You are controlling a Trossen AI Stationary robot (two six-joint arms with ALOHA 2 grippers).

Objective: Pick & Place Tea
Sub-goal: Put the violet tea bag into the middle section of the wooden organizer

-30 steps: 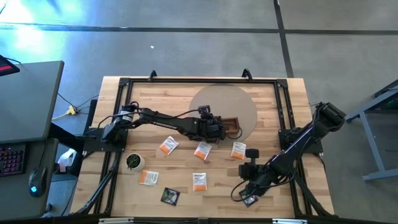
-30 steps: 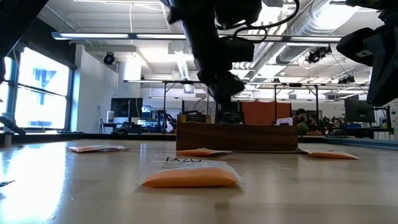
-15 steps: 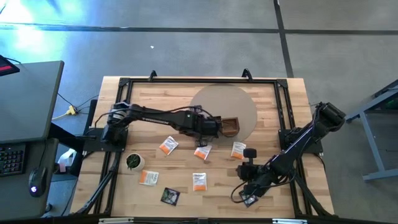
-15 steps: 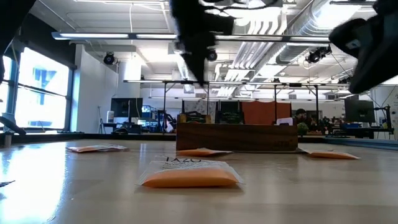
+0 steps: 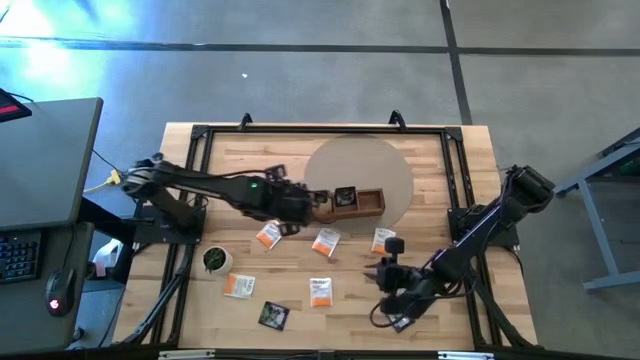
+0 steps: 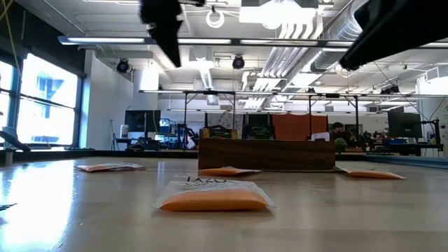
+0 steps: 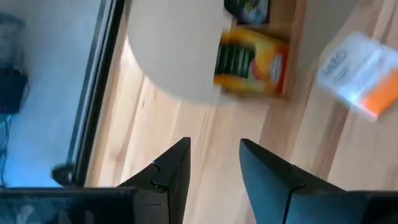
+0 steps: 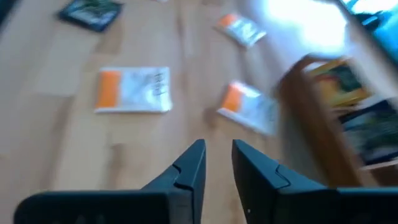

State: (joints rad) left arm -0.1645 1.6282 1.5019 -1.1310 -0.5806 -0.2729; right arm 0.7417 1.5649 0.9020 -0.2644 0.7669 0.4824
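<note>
**Orange-and-white packets lie loose between both grippers; the nearest is at the right gripper's 12 o'clock**

Clock directions are read on the high view, with 12 at the table's far edge.

The right gripper (image 5: 385, 275) hangs over the near right part of the table (image 5: 440, 150). Its fingers stand a narrow gap apart with nothing between them. The nearest packet (image 5: 320, 292) lies flat at about its 12 o'clock. A second packet (image 5: 382, 240) lies close at 9. Both are oblong, so each has a long axis that favours one approach.

The left gripper (image 5: 295, 205) is also parted and empty. It sits just beside the 9 o'clock end of the wooden tray (image 5: 372, 208), which already holds a yellow-orange packet (image 7: 252, 62). A third packet (image 5: 268, 235) lies at the left gripper's 7 o'clock, near enough to be that arm's likely pick.

Further off are a middle packet (image 5: 326, 242), another orange-and-white one (image 5: 238, 285), a black packet (image 5: 272, 315) and the cup (image 5: 215, 260). Nothing appears to stand between the right fingers and the packet at 9 o'clock. The carry to the tray, at roughly 11 o'clock, would pass over the middle packet.
</note>
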